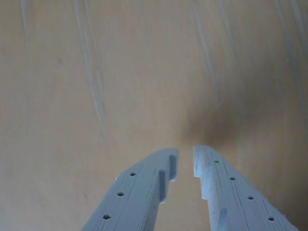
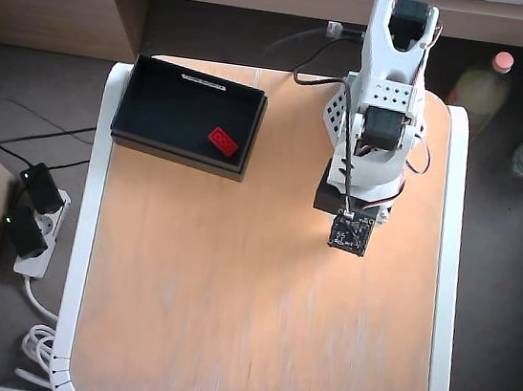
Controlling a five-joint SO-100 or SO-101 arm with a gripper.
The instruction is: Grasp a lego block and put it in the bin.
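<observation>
My gripper (image 1: pixel 186 155) hangs empty over bare table (image 2: pixel 225 326), jaws apparently a sliver apart, while the lego block (image 2: pixel 222 140) lies inside the bin (image 2: pixel 140 93) far left; swinging there could nudge the bin.

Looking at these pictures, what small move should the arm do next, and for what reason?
Probably none beyond resting: the lego block already lies inside the bin, and the gripper holds nothing, its fingertips slightly apart above the bare table. No other block shows, so I would keep the arm folded back.
</observation>
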